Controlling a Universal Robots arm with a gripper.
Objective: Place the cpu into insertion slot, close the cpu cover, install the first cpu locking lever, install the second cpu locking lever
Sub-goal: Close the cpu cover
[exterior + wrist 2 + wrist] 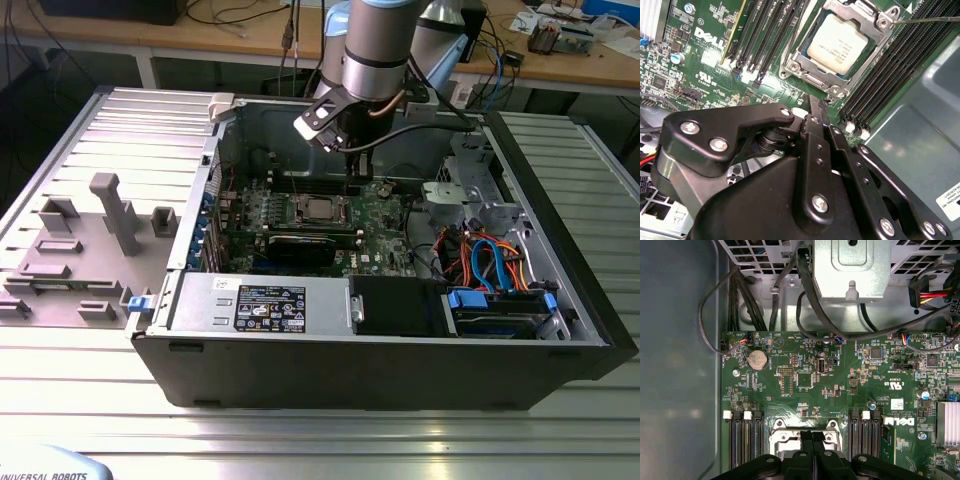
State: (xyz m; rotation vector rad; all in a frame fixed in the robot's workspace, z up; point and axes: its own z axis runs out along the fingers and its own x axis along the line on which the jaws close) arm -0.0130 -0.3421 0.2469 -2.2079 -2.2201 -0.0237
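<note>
The cpu (837, 42), a dull silver square, lies in the insertion slot (805, 75) on the green board. The cpu cover (867, 12), a silver frame with a cut-out centre, lies flat over the chip's edges. A thin lever rod (930, 20) runs away from one corner of the socket. My gripper (816, 107) is shut, its black fingers pressed together with nothing seen between them. Its tips hang just beside the socket's edge (790, 437). In the exterior view the gripper (352, 186) stands inside the open case, to the exterior view's right of the cpu (318, 208).
Long black memory slots (880, 75) flank the socket on both sides. A black graphics card (300, 248) lies in front of the socket, with a power supply (260, 300) at the case's front. Bundled cables (490, 262) and a drive cage fill the exterior view's right. A grey fixture plate (90, 240) sits outside the case.
</note>
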